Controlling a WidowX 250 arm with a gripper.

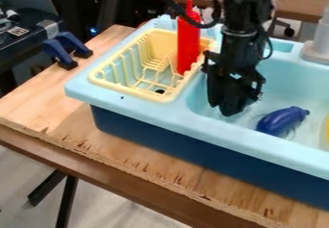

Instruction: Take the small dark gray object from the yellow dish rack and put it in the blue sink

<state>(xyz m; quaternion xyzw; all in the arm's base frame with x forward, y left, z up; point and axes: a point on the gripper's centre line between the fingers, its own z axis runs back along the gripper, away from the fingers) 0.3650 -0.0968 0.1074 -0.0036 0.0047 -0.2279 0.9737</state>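
The black gripper point(226, 107) hangs low over the left part of the light blue sink basin point(283, 90), just right of the drying rack. Nothing can be made out in its grasp. A purple eggplant point(283, 121) lies on the basin floor to the gripper's right, apart from it. Upright at the right side of the yellow drying rack point(122, 88) stands a red bottle point(187, 42), left of the arm. Part of a yellow object point(327, 130) shows at the right edge of the view, inside the basin.
The sink's light blue front rim point(212, 138) lies between the basin and the wooden table point(173, 174). Blue clamps point(66, 50) sit at the table's left edge. A grey faucet base point(317, 53) stands at the back right of the sink.
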